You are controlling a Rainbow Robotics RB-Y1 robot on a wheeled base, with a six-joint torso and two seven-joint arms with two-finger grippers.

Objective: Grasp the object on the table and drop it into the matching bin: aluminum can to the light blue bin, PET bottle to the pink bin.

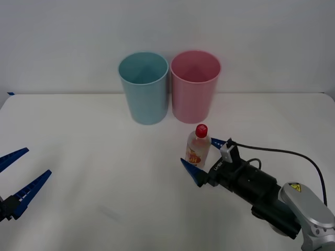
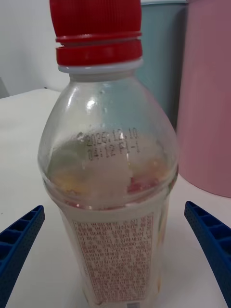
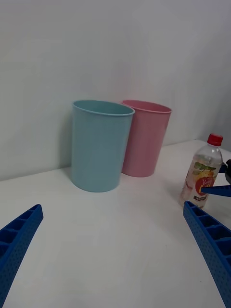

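Bins pink (image 1: 194, 86) and light blue (image 1: 143, 87) (side by side) gape, interiors bare.

small clear plastic bottle (image 2: 108, 192) w/ red screw cap (image 2: 97, 31) stands upright btwn the right gripper's (image 2: 115, 260) blue ribbed fingers (image 2: 211, 245), which sit spread wide, one each side, not touching it. date print on its shoulder, text label lower down. beyond the claw: tall round pink plastic bin (image 2: 207, 91) & pale blue-teal bin (image 2: 161, 53) side by side on white tabletop (image 2: 24, 159).
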